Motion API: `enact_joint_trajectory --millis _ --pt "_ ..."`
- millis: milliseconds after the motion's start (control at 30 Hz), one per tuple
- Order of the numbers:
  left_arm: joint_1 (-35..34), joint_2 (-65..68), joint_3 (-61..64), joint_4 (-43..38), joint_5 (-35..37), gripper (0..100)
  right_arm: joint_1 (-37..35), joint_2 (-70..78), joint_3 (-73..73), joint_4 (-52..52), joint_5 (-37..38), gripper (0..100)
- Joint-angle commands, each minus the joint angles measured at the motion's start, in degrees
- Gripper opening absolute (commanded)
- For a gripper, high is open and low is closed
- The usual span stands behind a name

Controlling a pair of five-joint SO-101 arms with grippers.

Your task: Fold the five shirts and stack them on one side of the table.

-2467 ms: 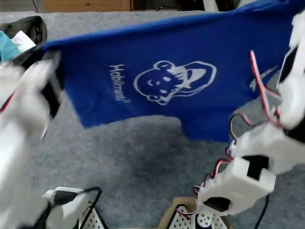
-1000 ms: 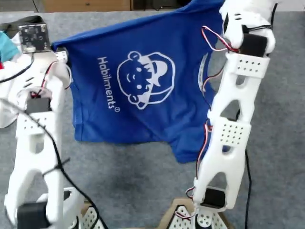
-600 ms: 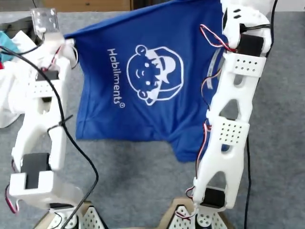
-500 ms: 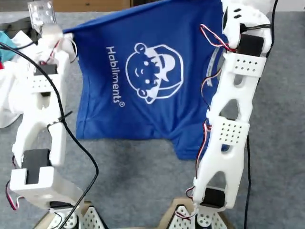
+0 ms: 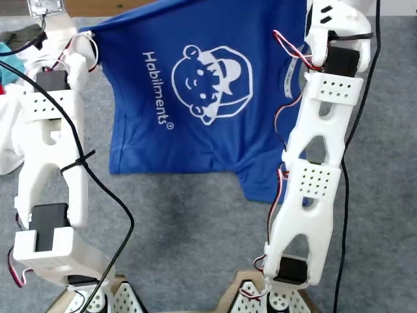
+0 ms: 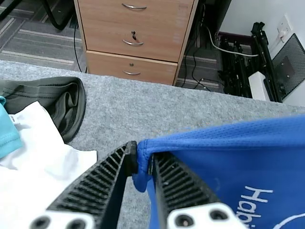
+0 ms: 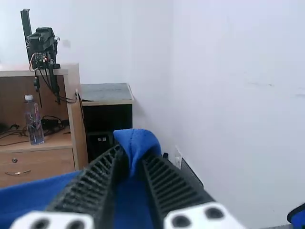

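Both arms have stretched farther out, pulling the blue shirt taut; the left gripper stays clamped on one corner, the right gripper on another; the cloth spans between them, seemingly ready to lay flat.

A blue shirt with a white cartoon face and lettering hangs spread wide, print facing up, lifted by two corners. To its left, a crumpled white shirt, teal shirt and dark grey shirt lie heaped together.

White lettering stands on the blue shirt.
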Motion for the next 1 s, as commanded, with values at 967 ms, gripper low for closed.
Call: enact_joint_trajectory --millis 967 --pt "4.13 -0.13 10.81 38.33 -13.63 2 9.54 -8.13 -0.75 61.45 0.53 0.6"
